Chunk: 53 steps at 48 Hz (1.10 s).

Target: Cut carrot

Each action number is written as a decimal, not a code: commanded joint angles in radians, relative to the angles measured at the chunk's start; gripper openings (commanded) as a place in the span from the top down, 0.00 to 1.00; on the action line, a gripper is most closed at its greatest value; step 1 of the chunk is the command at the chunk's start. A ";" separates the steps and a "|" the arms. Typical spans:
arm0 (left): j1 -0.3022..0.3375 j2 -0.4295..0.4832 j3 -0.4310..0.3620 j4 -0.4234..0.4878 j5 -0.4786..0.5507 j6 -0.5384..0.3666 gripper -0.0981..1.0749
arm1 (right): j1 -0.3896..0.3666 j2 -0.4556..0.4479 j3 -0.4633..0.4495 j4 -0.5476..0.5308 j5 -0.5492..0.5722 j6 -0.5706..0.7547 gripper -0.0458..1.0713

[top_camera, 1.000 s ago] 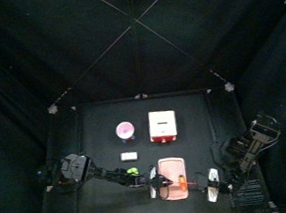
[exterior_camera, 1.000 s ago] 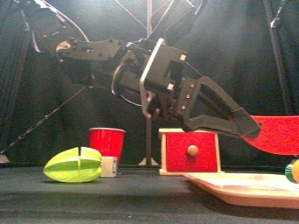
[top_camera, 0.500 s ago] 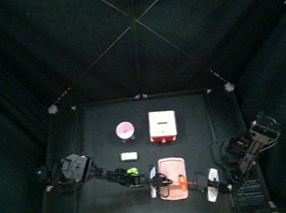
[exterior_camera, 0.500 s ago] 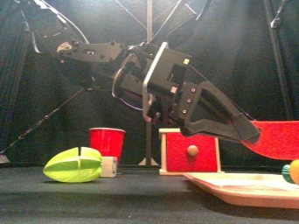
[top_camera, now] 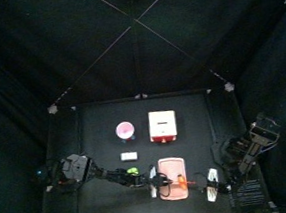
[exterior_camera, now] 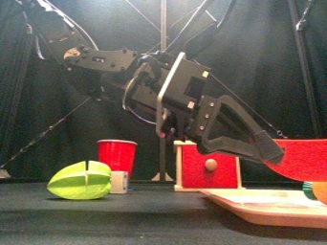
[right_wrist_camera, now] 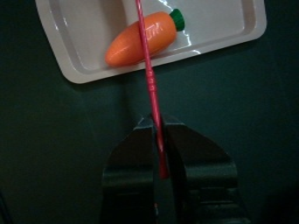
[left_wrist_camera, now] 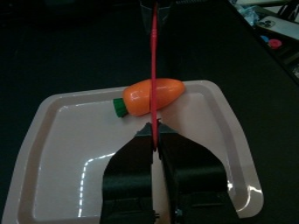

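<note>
The carrot (left_wrist_camera: 152,94) is a short orange piece with a green stub, lying on the pale pink board (left_wrist_camera: 70,131) at the table's front. My left gripper (left_wrist_camera: 156,144) is shut on a thin red knife (left_wrist_camera: 155,52), seen edge-on, whose blade crosses over the carrot's middle. My right gripper (right_wrist_camera: 158,131) is likewise shut on a thin red blade (right_wrist_camera: 146,61) that runs across the carrot (right_wrist_camera: 142,41). From above, the left gripper (top_camera: 159,183) is at the board's left edge and the right gripper (top_camera: 214,179) just right of the board (top_camera: 170,165).
A red and white box (top_camera: 162,126) and a round pink thing (top_camera: 125,130) stand at mid-table, with a tiny yellow-green item (top_camera: 129,156) in front. At table height I see a red cup (exterior_camera: 117,153) and a yellow-green object (exterior_camera: 79,180) at the left.
In the front view my left gripper has tipped its nose lower toward the board. The right arm has shifted only slightly. The carrot stays on the board.
</note>
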 commanded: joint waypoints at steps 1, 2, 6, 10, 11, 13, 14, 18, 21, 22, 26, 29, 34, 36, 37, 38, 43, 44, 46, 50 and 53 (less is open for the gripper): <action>-0.003 -0.006 0.011 -0.014 0.018 -0.003 0.60 | 0.006 -0.008 0.005 0.025 0.003 0.011 0.73; -0.003 -0.006 0.011 -0.014 0.020 -0.003 0.60 | 0.006 -0.008 0.006 0.025 0.003 0.011 0.73; -0.005 -0.006 0.011 -0.017 0.025 -0.003 0.60 | 0.000 -0.008 0.008 0.023 -0.002 0.011 0.73; -0.003 -0.006 0.011 -0.017 0.028 -0.003 0.60 | -0.005 -0.006 0.012 0.021 -0.020 0.011 0.73; -0.003 -0.006 0.011 -0.017 0.029 -0.003 0.60 | -0.006 -0.008 0.014 0.023 -0.025 0.011 0.73; -0.005 -0.006 0.011 -0.017 0.031 -0.003 0.60 | -0.009 -0.006 0.018 0.021 -0.035 0.011 0.73; -0.005 -0.006 0.011 -0.017 0.032 -0.003 0.60 | -0.011 -0.005 0.018 0.023 -0.041 0.011 0.73; -0.005 -0.005 0.011 -0.017 0.038 -0.003 0.60 | -0.017 -0.002 0.025 0.020 -0.061 0.009 0.73; -0.005 -0.005 0.011 -0.017 0.040 -0.003 0.60 | -0.021 0.002 0.028 0.020 -0.072 0.009 0.73; -0.005 -0.005 0.011 -0.017 0.041 -0.003 0.60 | -0.021 0.003 0.028 0.020 -0.075 0.009 0.73; -0.003 -0.005 0.009 -0.017 0.046 -0.003 0.60 | -0.028 0.006 0.029 0.020 -0.080 0.009 0.73; -0.005 -0.005 0.011 -0.017 0.049 -0.003 0.60 | -0.028 0.009 0.031 0.020 -0.081 0.009 0.73; -0.005 -0.005 0.011 -0.017 0.055 -0.003 0.60 | -0.028 0.012 0.032 0.018 -0.084 0.009 0.73; -0.003 -0.005 0.009 -0.017 0.058 -0.003 0.60 | -0.029 0.014 0.032 0.020 -0.084 0.009 0.73; -0.005 -0.003 0.009 -0.017 0.060 -0.003 0.60 | -0.029 0.014 0.032 0.020 -0.084 0.009 0.73; -0.005 -0.003 0.011 -0.018 0.061 -0.003 0.60 | -0.029 0.014 0.032 0.018 -0.084 0.009 0.73; -0.003 -0.002 0.011 -0.025 0.067 -0.003 0.60 | -0.035 0.018 0.032 0.020 -0.086 0.009 0.73; -0.005 -0.002 0.011 -0.026 0.067 -0.003 0.60 | -0.037 0.018 0.032 0.018 -0.086 0.009 0.73; -0.005 0.000 0.011 -0.029 0.071 -0.003 0.60 | -0.040 0.020 0.032 0.018 -0.091 0.009 0.73; -0.003 0.002 0.011 -0.035 0.072 -0.003 0.60 | -0.049 0.026 0.032 0.015 -0.104 0.009 0.73; -0.005 0.002 0.011 -0.038 0.072 -0.003 0.60 | -0.052 0.028 0.032 0.011 -0.117 0.008 0.73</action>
